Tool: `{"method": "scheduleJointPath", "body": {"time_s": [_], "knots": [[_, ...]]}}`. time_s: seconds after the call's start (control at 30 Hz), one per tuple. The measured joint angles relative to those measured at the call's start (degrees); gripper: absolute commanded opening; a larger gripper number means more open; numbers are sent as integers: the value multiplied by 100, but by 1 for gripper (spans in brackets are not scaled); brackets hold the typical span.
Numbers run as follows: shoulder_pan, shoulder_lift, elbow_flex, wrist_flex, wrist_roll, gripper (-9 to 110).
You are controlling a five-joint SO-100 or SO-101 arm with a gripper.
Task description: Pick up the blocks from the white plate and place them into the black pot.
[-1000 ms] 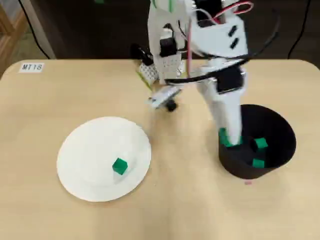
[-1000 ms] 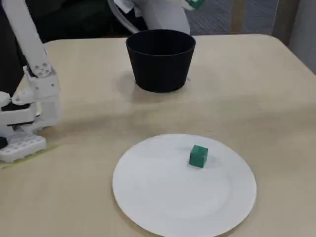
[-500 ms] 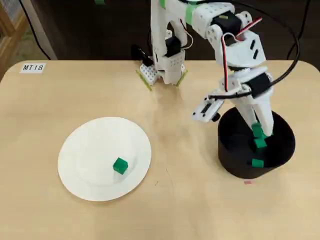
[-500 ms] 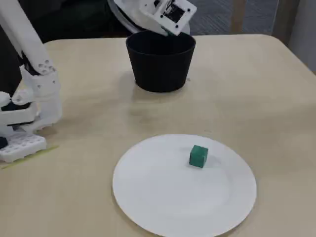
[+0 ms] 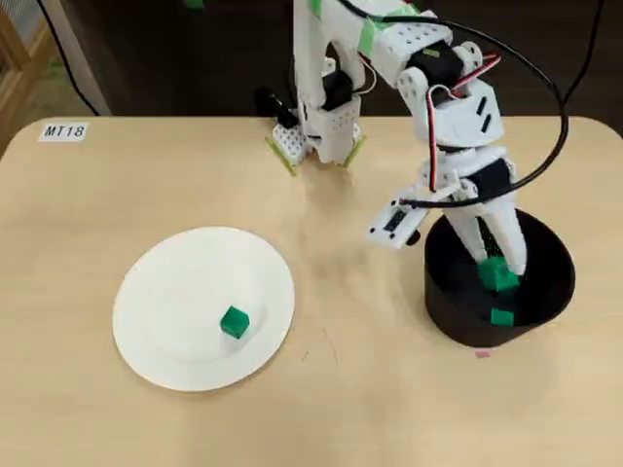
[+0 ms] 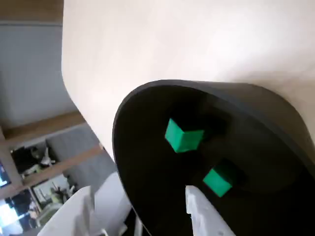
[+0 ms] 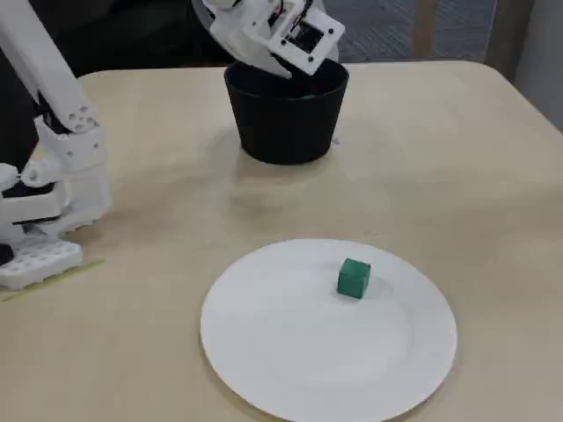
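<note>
Releasing: claw [image 5: 496, 261] opened; block [image 6: 183, 136] dropped into pot [image 5: 547, 255]

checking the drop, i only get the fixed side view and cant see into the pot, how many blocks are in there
observer: the wrist view shows two green blocks, one and another, lying inside the pot; more could be hidden from it.
operator: is the gripper holding one
observer: no, in the wrist view the gripper has its fingers apart with nothing between them.
</note>
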Motion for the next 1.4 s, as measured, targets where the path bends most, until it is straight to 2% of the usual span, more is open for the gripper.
{"method": "scheduleJointPath", "body": {"time_s": [0.1,0.13,0.3,0.5,0.73,0.87,1.2,1.4], "knots": [[0,0,0,0,0,0],[0,0,0,18,-26,-2],[413,-35,-396,729,-334,-2],[1837,-1178,-2259,2145,-712,-2],[3858,-2839,-5247,4166,-193,-2],[4641,-3138,-5792,5001,53,-2],[5502,-3234,-4931,5027,53,-2],[5511,-2320,-2944,3243,114,-2]]}}
